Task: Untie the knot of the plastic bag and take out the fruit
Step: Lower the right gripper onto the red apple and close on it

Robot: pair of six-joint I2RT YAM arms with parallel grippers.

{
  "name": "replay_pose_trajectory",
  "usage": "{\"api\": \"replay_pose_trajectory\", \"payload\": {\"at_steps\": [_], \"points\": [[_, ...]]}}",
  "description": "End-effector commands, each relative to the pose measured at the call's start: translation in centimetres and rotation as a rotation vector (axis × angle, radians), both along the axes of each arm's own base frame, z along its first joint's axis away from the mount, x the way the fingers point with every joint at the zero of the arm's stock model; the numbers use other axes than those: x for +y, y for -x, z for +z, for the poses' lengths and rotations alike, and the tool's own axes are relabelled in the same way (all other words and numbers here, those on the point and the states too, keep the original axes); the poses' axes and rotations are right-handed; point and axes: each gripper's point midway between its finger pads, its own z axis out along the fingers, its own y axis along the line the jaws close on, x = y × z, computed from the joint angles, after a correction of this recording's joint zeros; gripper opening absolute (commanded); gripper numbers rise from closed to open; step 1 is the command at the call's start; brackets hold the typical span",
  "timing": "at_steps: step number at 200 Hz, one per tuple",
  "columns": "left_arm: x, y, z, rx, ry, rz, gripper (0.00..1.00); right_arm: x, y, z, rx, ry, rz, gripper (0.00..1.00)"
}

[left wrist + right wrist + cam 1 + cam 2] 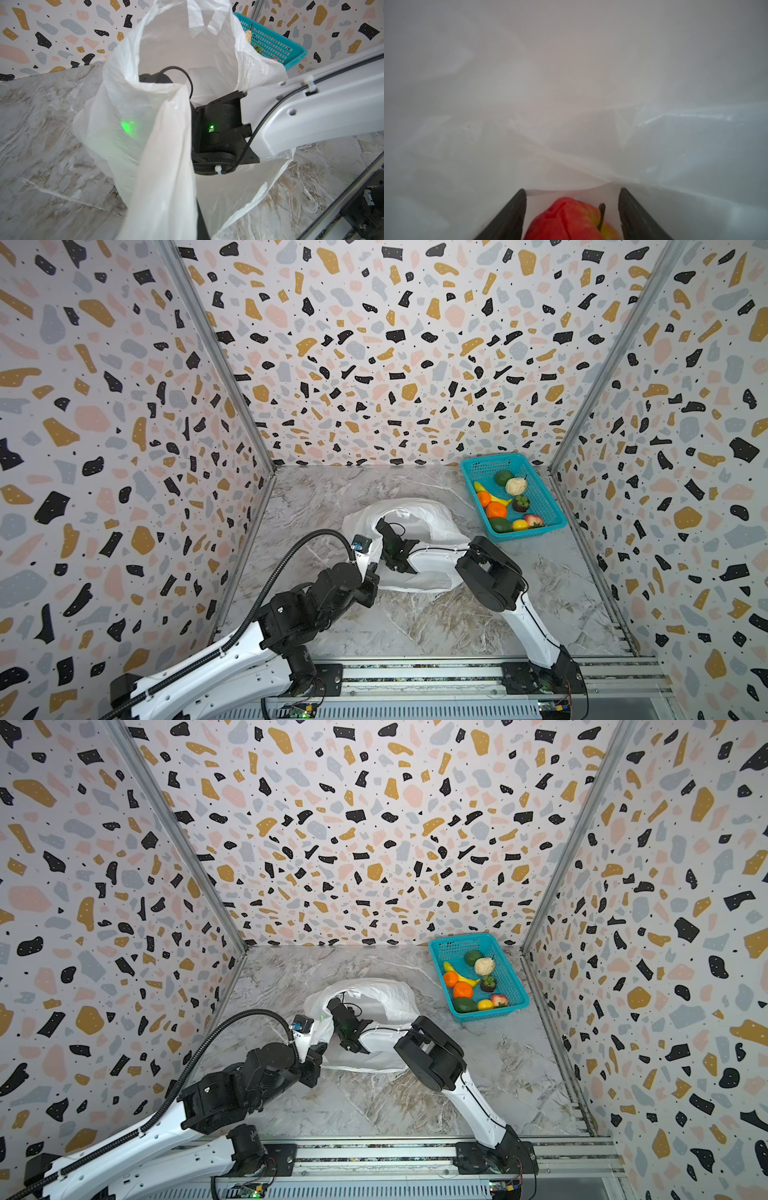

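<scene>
Right wrist view, one apple [571,222] between two fingers [510,218], one plastic bag [571,93]

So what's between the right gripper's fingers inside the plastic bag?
A red-and-yellow apple with a dark stem, between the fingers of the right gripper, with the plastic bag all around. Only the right wrist view shows it.

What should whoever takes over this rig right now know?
Left gripper: shut on the plastic bag at its near edge, holding its mouth open.
Right gripper: inside the bag, jaws astride a red apple; grip unclear.
Done: bag untied, other fruit in the teal basket.
Left: lift the apple out, then check the bag for more.
</scene>
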Motion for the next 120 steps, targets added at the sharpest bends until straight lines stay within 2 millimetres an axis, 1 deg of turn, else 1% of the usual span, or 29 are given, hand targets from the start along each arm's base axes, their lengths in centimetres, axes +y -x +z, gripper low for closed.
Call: {"api": "replay_pose_trajectory", "payload": {"at_steps": [1,16,34,49,69,95,105,120], "points": [[0.4,0.1,-0.1,0.006,0.024,0.025,0.0,-4.2,-0.6,-1.8,0.044,0.116,-0.078,0.66],[0.7,0.0,0.0,0.001,0.026,0.041,0.0,-5.1,-0.8,-1.5,0.045,0.115,-0.09,0.63],[0.8,-0.2,-0.4,0.004,0.015,0.051,0.0,-5.4,-0.8,-1.1,0.045,0.101,-0.087,0.61],[0.8,-0.3,-0.8,0.007,-0.001,0.059,0.0,-5.3,-0.7,-1.0,0.05,0.092,-0.08,0.58],[1.0,-0.5,-0.6,-0.006,-0.007,0.069,0.0,-5.2,-0.4,-0.9,0.059,0.075,-0.07,0.57],[0.9,-0.6,-0.6,-0.01,-0.014,0.068,0.0,-4.9,0.1,0.1,0.056,0.029,-0.037,0.54],[1.0,-0.6,-0.6,-0.011,-0.017,0.07,0.0,-4.5,0.4,0.2,0.066,0.016,-0.012,0.58],[0.9,-0.6,-0.5,-0.014,-0.016,0.068,0.0,-4.1,0.7,0.2,0.09,0.006,0.024,0.71]]}}
